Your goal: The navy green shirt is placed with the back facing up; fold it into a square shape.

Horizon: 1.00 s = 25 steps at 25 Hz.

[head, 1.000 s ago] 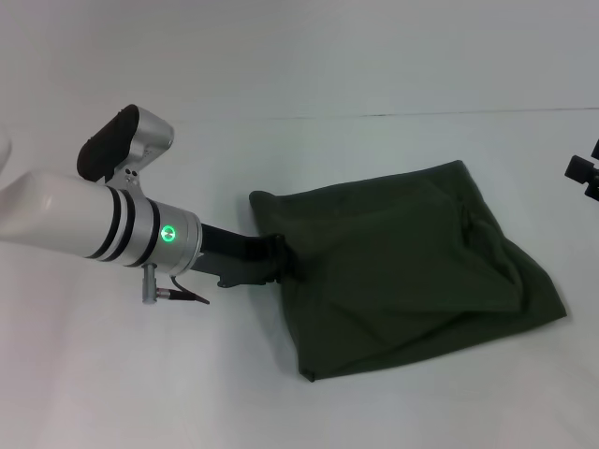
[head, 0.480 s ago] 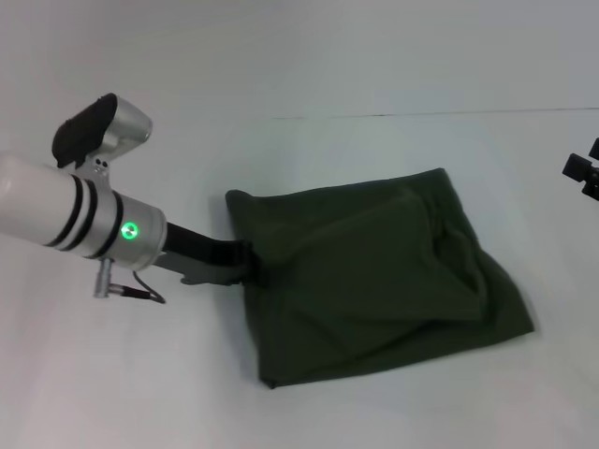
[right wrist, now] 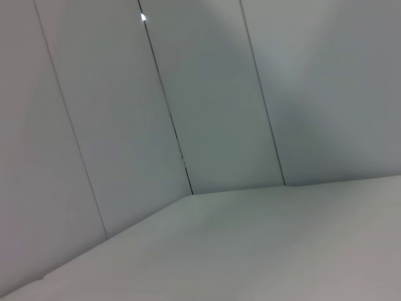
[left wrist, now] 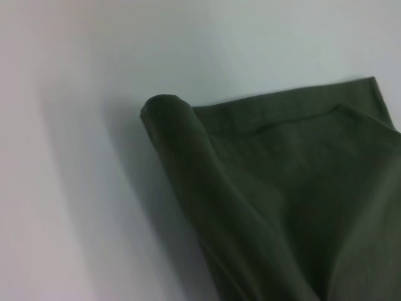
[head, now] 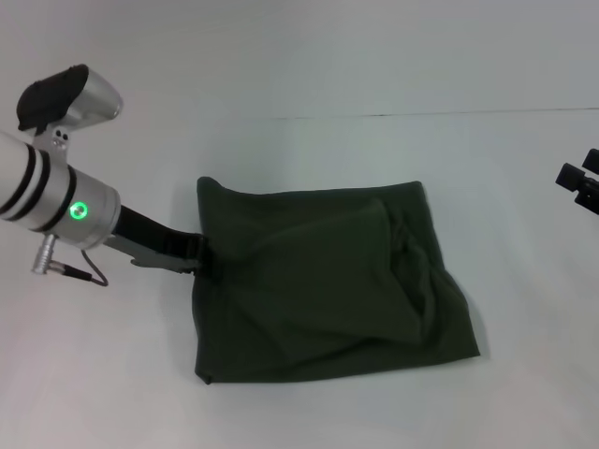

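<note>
The navy green shirt (head: 323, 281) lies folded into a rough rectangle on the white table, with loose creases toward its right side. My left gripper (head: 200, 255) is at the middle of the shirt's left edge, shut on the cloth there. In the left wrist view the navy green shirt (left wrist: 294, 188) shows a rolled, lifted edge near the gripper. My right gripper (head: 582, 181) is parked at the far right edge of the head view, well away from the shirt, and only a black part of it shows.
The white table (head: 309, 412) runs all around the shirt, with its back edge (head: 421, 114) meeting a pale wall. The right wrist view shows only the white table (right wrist: 282, 251) and wall panels (right wrist: 207, 94).
My left arm has pulled back to the left, dragging the shirt leftward across the table. The shirt now lies flatter and more squared. The right gripper has stayed put.
</note>
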Tool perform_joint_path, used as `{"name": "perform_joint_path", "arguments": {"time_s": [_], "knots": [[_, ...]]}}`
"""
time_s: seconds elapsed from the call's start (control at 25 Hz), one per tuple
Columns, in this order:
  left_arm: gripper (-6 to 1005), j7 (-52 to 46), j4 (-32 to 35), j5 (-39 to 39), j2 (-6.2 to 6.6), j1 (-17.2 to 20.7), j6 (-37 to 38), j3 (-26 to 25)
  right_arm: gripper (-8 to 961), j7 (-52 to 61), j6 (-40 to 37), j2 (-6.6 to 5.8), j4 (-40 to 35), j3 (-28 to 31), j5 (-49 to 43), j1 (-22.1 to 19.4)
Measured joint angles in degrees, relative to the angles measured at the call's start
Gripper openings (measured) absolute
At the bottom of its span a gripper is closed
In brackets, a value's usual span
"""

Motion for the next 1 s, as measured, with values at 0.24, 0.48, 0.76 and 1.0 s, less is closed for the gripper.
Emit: {"name": "perform_joint_path", "arguments": {"time_s": [0.24,0.48,0.76,1.0], "knots": [[108,0.31,2.18,3.24,0.33,-0.14,3.14,-0.01,638,0.0,0.09,0.62,0.13,0.05,-0.2,-0.01],[109,0.31,3.59,5.37,0.44,-0.15,3.85,0.39,638,-0.03,0.11,0.99,0.15,0.06,-0.36,-0.25],[121,0.37,3.83,5.52,0.37,-0.48,3.8,-0.18,638,-0.34,-0.05,1.22,0.23,-0.36,-0.36,-0.54],[234,0.52,8.05,4.96,0.26,0.74,6.39,-1.29,638,-0.36,-0.08,1.24,0.11,-0.64,-0.61,-0.46]]}}
